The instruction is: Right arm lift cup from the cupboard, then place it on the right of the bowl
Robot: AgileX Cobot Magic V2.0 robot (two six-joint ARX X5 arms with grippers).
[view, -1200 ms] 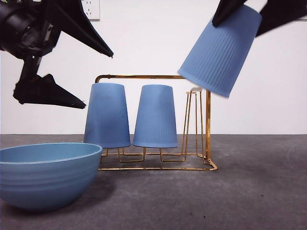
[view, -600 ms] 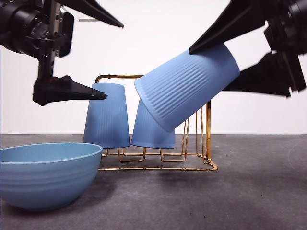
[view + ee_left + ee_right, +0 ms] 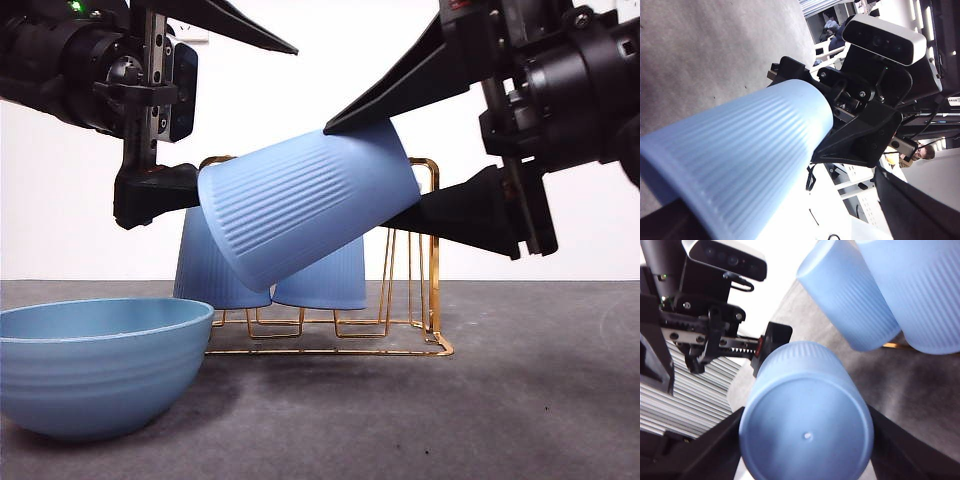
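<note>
My right gripper [image 3: 355, 175] comes in from the right and is shut on the base end of the ribbed blue cup [image 3: 300, 205], which hangs tilted almost flat in the air above and in front of the gold wire cupboard [image 3: 435, 260]. The cup's mouth points left and down, toward the bowl [image 3: 100, 380] at the front left. In the right wrist view the cup's base [image 3: 805, 425] sits between my right gripper's [image 3: 805, 410] jaws. My left gripper [image 3: 245, 120] is open, its fingers above and below the cup's mouth end. The cup [image 3: 740, 155] fills the left wrist view between the left gripper's [image 3: 780, 195] jaws.
Two more blue cups [image 3: 210, 270] [image 3: 330, 280] stand upside down on the cupboard behind the held one, also seen as cups [image 3: 850, 305] [image 3: 920, 290] in the right wrist view. Dark grey table runs to the right of the bowl and the cupboard.
The held cup has come down and to the left and tipped flatter. The left gripper has moved right, so its open fingers now straddle the cup's mouth end.
</note>
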